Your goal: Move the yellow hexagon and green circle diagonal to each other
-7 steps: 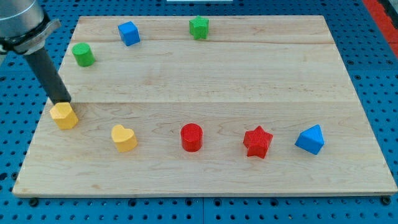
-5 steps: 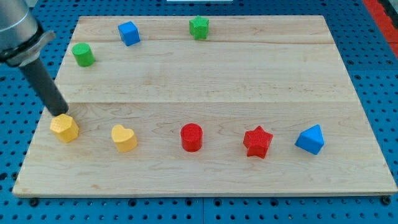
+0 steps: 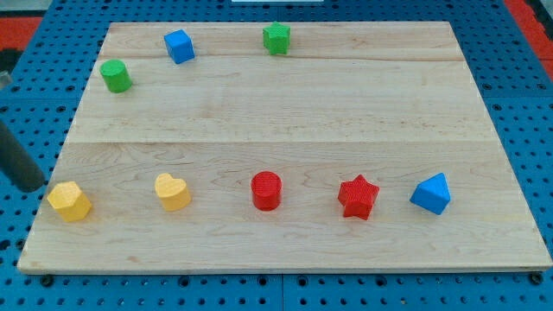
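Observation:
The yellow hexagon [image 3: 68, 200] lies near the board's left edge at the lower left. The green circle [image 3: 115, 75] stands at the upper left, well above the hexagon and slightly to its right. My tip [image 3: 35, 187] is at the view's far left, just off the board's edge, close to the hexagon's upper left. The rod runs up and out of the view's left side.
A yellow heart [image 3: 173, 191], red circle [image 3: 266, 190], red star [image 3: 358, 197] and blue triangular block [image 3: 431, 193] form a row along the bottom. A blue cube [image 3: 179, 45] and green star [image 3: 276, 37] sit near the top edge.
The yellow hexagon has slid down and to the left, toward the board's left edge. My tip has moved the same way, following it.

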